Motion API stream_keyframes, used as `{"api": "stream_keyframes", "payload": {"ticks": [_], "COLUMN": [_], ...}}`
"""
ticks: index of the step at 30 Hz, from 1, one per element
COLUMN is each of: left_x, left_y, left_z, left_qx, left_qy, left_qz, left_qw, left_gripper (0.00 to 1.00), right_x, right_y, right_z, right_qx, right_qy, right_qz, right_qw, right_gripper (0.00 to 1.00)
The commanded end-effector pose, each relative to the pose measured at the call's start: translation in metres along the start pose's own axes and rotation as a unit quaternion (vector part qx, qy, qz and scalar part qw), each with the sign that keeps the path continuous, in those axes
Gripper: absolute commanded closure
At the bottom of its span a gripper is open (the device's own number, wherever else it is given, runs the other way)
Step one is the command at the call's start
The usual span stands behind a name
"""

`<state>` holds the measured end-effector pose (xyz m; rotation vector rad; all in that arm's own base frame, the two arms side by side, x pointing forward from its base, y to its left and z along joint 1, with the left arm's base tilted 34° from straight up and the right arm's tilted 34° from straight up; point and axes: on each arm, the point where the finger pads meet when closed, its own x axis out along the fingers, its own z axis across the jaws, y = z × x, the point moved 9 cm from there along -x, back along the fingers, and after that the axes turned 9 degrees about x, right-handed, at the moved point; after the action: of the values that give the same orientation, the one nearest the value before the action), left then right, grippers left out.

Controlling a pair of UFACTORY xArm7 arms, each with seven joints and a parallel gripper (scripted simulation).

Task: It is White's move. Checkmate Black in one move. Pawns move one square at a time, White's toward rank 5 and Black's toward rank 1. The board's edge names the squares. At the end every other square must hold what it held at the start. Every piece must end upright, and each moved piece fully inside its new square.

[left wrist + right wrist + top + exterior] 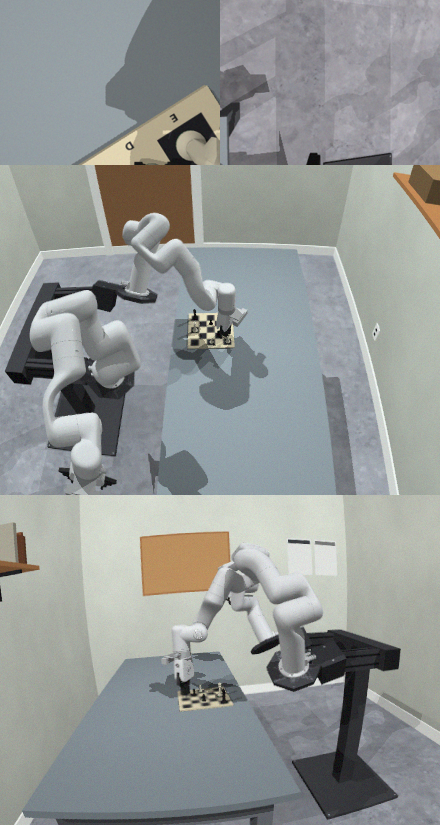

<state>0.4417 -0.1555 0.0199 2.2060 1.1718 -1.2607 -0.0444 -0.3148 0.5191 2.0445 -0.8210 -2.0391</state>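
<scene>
Top and exterior sharing board

Two smooth, pale grey-white arms (186,267) (215,592) have rounded, tube-like segments and bulging elbows. Thin seam lines circle some segments. Small bolts dot the pale collar at the foot of the nearer arm in the exterior view. The hand at seven o'clock in the top view (87,479) has black fingers.
</scene>
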Motion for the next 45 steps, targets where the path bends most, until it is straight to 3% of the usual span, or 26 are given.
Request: {"api": "stream_keyframes", "payload": {"ticks": [1, 21, 27, 29, 38, 45], "left_x": [-0.001, -0.005, -0.035, -0.035, -0.095, -0.101], "left_y": [0.001, 0.001, 0.001, 0.001, 0.001, 0.001], "left_z": [0.0, 0.0, 0.0, 0.0, 0.0, 0.0], "left_qx": [0.0, 0.0, 0.0, 0.0, 0.0, 0.0], "left_qy": [0.0, 0.0, 0.0, 0.0, 0.0, 0.0], "left_qz": [0.002, 0.002, 0.002, 0.002, 0.002, 0.002], "left_qw": [1.0, 1.0, 1.0, 1.0, 1.0, 1.0], "left_gripper": [1.0, 1.0, 1.0, 1.0, 1.0, 1.0], "right_x": [-0.001, -0.001, -0.001, -0.001, -0.001, -0.001], "right_y": [0.001, 0.001, 0.001, 0.001, 0.001, 0.001], "right_z": [0.0, 0.0, 0.0, 0.0, 0.0, 0.0], "right_qx": [0.001, 0.001, 0.001, 0.001, 0.001, 0.001], "right_qy": [0.001, 0.001, 0.001, 0.001, 0.001, 0.001], "right_qz": [0.002, 0.002, 0.002, 0.002, 0.002, 0.002], "right_qw": [1.0, 1.0, 1.0, 1.0, 1.0, 1.0], "right_gripper": [0.0, 0.0, 0.0, 0.0, 0.0, 0.0]}}
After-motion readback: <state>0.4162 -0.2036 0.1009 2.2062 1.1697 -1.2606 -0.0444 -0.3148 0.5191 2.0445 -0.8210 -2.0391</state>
